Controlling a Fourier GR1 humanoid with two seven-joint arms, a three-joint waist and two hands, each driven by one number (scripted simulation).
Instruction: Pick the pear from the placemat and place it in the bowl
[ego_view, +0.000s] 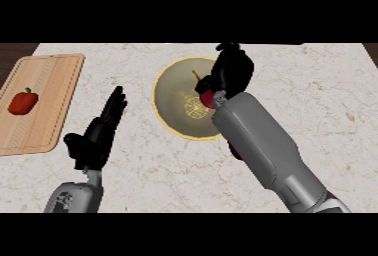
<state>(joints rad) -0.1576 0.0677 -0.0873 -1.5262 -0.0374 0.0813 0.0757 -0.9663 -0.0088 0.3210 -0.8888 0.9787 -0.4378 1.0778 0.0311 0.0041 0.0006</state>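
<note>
A wide yellow-green bowl (175, 95) with a gold rim sits at the counter's middle. My right hand (231, 70) hovers over the bowl's right part, fingers curled round a dark red pear (208, 98), of which only a small part shows below the palm. A thin brown stem (196, 75) sticks out to the left of the hand. My right forearm hides the bowl's right rim. A dark sliver (235, 150) peeks out under that forearm; I cannot tell whether it is the placemat. My left hand (100, 134) rests open left of the bowl, fingers straight and pointing away.
A wooden cutting board (44, 125) lies along the left edge with a red bell pepper (23, 102) on it. Bare marble counter (325, 100) stretches right of the bowl and in front of it.
</note>
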